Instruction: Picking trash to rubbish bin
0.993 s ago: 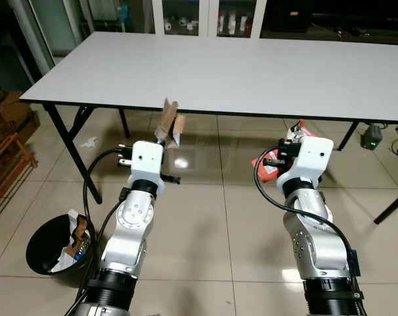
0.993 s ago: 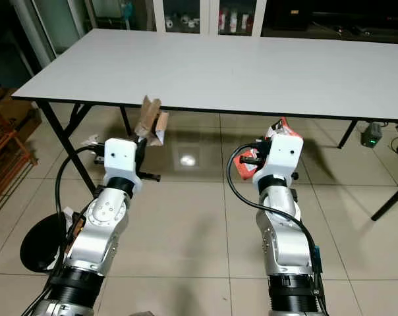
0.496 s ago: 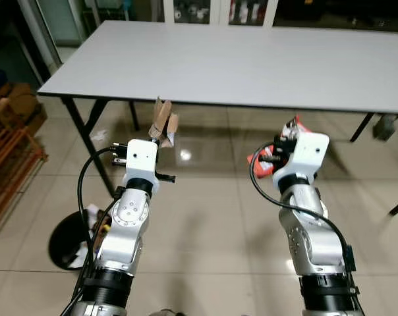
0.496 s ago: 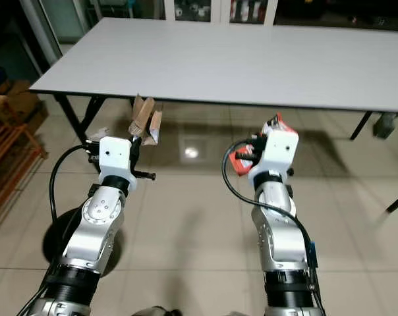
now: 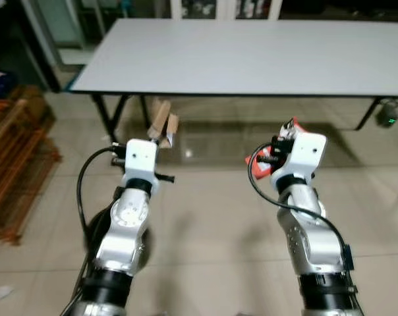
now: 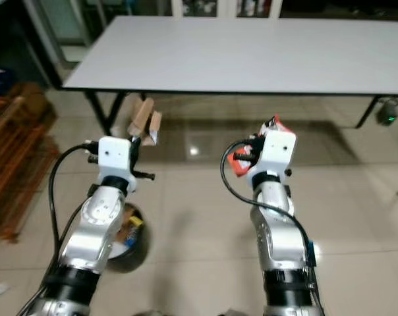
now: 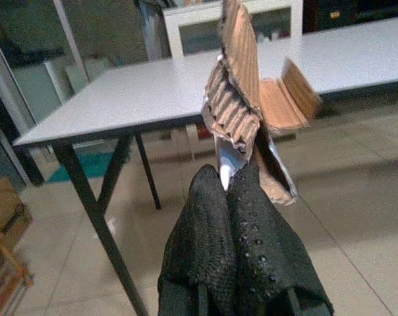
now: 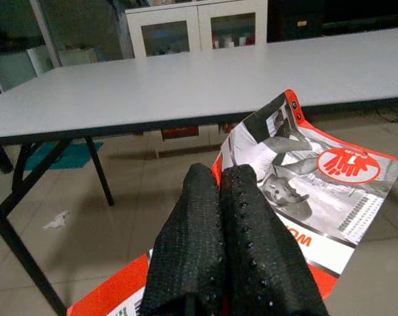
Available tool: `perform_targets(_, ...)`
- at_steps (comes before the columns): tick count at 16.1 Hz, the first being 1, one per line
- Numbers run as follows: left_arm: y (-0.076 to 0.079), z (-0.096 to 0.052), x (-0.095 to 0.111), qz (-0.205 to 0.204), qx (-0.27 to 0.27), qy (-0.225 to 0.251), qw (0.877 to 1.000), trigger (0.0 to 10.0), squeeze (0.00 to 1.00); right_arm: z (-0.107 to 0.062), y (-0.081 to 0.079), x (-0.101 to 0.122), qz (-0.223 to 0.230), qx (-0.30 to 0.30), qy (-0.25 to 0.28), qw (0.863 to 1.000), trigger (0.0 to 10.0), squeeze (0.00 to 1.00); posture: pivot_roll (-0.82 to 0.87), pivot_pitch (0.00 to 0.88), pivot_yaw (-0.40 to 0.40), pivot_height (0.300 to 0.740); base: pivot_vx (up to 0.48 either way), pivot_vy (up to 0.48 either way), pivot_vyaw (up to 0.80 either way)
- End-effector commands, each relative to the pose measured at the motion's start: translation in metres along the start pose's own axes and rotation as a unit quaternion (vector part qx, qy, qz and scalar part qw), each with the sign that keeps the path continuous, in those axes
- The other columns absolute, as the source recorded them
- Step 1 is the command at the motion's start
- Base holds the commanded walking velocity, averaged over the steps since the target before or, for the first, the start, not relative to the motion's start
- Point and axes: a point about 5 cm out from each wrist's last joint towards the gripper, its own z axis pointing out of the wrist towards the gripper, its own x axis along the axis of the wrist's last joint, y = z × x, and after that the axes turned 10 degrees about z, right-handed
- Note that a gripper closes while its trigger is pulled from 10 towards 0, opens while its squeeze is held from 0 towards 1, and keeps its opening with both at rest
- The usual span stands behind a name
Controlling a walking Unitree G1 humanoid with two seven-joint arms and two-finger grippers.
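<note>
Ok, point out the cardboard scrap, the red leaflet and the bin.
cardboard scrap [image 7: 242, 99], left wrist view, corrugated face
red leaflet [image 8: 317, 191], right wrist view, printed page
bin [image 6: 134, 245], right eye view, rim

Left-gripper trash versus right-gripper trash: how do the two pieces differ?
The cardboard scrap is brown, corrugated and torn; the printed sheet is glossy, red-edged, with grey pictures. The scrap stands up from the left gripper; the sheet spreads wider around the right gripper. Both are pinched between shut fingers.
</note>
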Motion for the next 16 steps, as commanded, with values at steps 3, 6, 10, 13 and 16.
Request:
perform_targets(3, -0.0014, 0.0010, 0.0020, 0.003, -0.004, 0.003, 1.000, 10.0, 0.00, 0.0008, -0.0034, 0.0018, 0.008, 0.005, 0.002, 1.000, 10.0, 0.00, -0.04, 0.042, 0.012, 0.740, 0.000, 0.480, 0.00)
perform_targets(6, -0.0010, 0.0011, 0.0020, 0.003, -0.005, 0.003, 1.000, 10.0, 0.00, 0.0009, -0.0040, 0.0015, 0.008, 0.007, 0.002, 1.000, 10.0, 0.00, -0.04, 0.038, 0.013, 0.740, 0.000, 0.480, 0.00)
perform_targets(10, 0.0007, 0.0015, 0.0027, 0.005, -0.009, 0.005, 1.000, 10.0, 0.00, 0.0012, -0.0048, 0.0013, 0.008, 0.008, 0.002, 1.000, 10.0, 0.00, -0.04, 0.027, 0.015, 0.740, 0.000, 0.480, 0.00)
perform_targets(13, 0.0013, 0.0019, 0.0028, 0.012, -0.014, 0.007, 1.000, 10.0, 0.00, 0.0011, -0.0065, 0.0003, 0.008, 0.011, 0.001, 1.000, 10.0, 0.00, -0.04, 0.021, 0.018, 0.740, 0.000, 0.276, 0.00)
perform_targets(16, 0.0055, 0.0009, 0.0028, 0.005, -0.028, 0.007, 1.000, 10.0, 0.00, 0.0013, -0.0070, 0.0000, 0.009, 0.011, 0.000, 1.000, 10.0, 0.00, -0.04, 0.024, 0.020, 0.740, 0.000, 0.000, 0.00)
